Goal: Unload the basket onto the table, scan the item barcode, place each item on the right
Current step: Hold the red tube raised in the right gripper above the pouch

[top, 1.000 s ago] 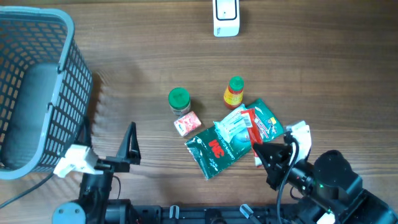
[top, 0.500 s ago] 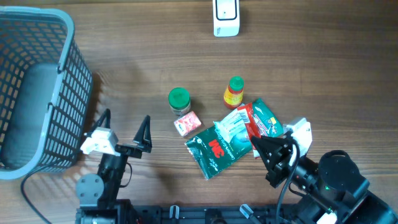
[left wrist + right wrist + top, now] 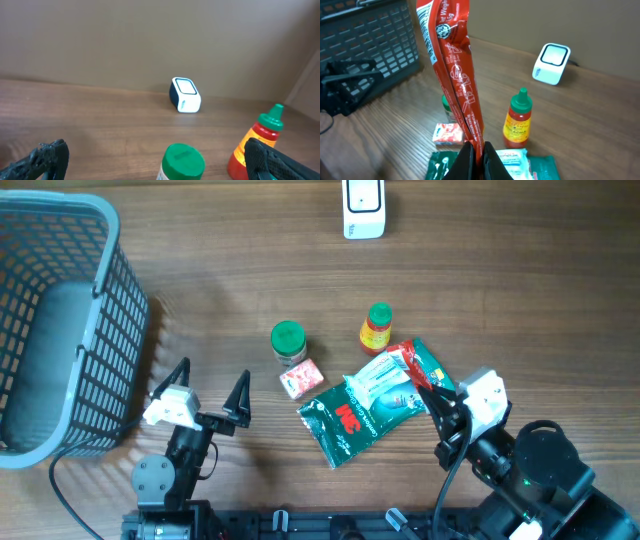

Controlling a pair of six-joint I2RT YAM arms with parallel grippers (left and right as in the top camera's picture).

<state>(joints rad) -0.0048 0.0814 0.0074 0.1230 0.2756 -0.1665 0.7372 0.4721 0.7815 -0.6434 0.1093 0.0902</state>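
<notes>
Well, the right end effector (image 3: pixel 476 155) is pinched tight on one end of the red packet (image 3: pixel 451 65), which sticks straight out from its jaws, over the green packets (image 3: pixel 345 420) lying on the counter (image 3: pixel 500 270). The print is too small for me to tell if a barcode faces out. Ahead of this end effector, beyond the sauce bottle (image 3: pixel 518 122), sits the white scanner (image 3: pixel 551 62), well apart. The left end effector (image 3: pixel 213 380) is spread wide and holds nothing. A green-capped jar (image 3: pixel 183 161) stands just in front of it, and the grey basket (image 3: pixel 60 330) is at its left side.
</notes>
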